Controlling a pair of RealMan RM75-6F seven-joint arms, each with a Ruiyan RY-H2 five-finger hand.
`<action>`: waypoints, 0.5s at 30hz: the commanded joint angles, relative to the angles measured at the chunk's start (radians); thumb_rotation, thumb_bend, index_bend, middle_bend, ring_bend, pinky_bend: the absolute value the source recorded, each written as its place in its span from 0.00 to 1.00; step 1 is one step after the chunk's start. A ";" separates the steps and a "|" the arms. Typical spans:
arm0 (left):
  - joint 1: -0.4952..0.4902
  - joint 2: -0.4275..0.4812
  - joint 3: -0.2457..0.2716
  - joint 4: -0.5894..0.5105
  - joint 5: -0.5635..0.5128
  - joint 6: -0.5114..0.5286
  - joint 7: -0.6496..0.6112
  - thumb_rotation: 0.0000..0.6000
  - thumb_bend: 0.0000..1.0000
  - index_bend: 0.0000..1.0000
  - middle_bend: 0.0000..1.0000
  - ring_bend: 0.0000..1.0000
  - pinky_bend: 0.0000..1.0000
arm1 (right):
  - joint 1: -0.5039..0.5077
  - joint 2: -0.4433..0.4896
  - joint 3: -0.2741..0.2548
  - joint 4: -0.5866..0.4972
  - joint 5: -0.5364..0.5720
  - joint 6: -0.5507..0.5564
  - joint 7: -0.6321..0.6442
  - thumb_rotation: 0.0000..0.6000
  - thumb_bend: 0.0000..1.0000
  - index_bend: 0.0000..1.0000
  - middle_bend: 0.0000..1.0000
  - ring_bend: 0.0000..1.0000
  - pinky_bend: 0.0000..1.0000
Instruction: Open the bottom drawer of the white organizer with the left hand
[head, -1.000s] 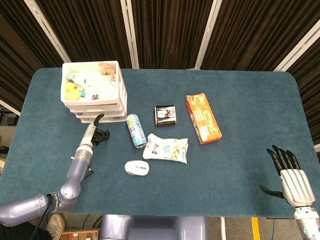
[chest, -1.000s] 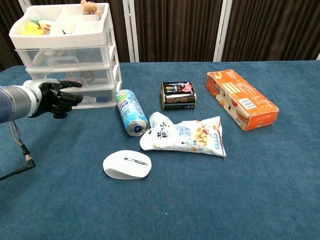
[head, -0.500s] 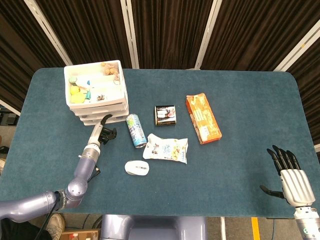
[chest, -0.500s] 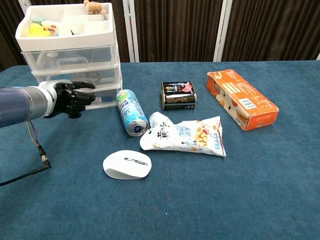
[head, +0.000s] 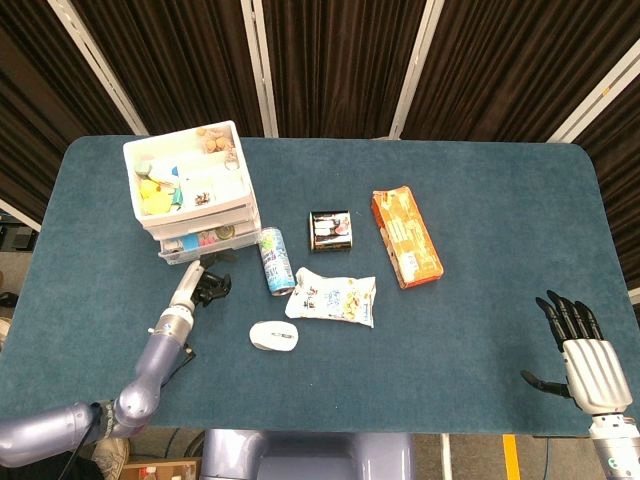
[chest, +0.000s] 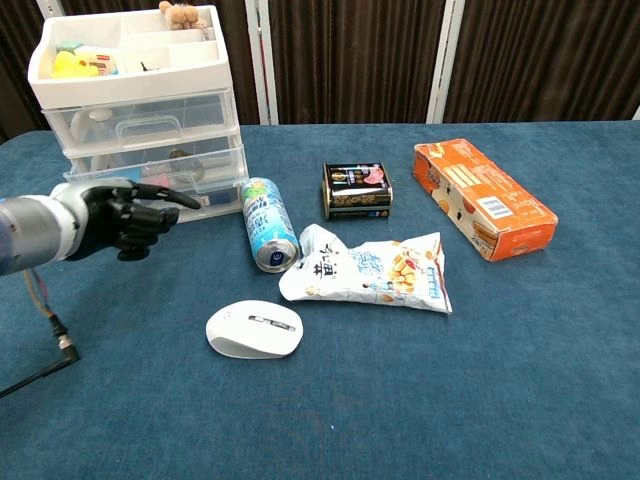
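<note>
Middle drawer partly drawn out

The left robot hand (chest: 120, 218), fingers curled, is just in front of the middle drawer (head: 200, 243) of the white organizer (chest: 140, 110) at the bench's far-left corner; light, stiff plastic, best pulled at its front lip.

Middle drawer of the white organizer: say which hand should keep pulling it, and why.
Left. The left hand is already at the front of the middle drawer, which sits partly pulled out of the white organizer. The right hand is held open above the table's near right side.
</note>
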 joint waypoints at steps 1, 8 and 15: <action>0.031 0.032 0.028 -0.037 0.050 -0.002 -0.019 1.00 0.62 0.28 0.98 0.94 0.89 | -0.001 0.000 0.000 0.000 0.000 0.002 0.000 1.00 0.08 0.00 0.00 0.00 0.00; 0.084 0.105 0.116 -0.098 0.236 0.039 0.020 1.00 0.62 0.25 0.98 0.94 0.89 | -0.003 0.001 0.001 -0.003 0.003 0.004 0.003 1.00 0.08 0.00 0.00 0.00 0.00; 0.086 0.121 0.183 -0.095 0.478 0.238 0.238 1.00 0.62 0.19 0.99 0.95 0.89 | -0.003 -0.001 0.001 -0.003 0.005 0.003 -0.001 1.00 0.08 0.00 0.00 0.00 0.00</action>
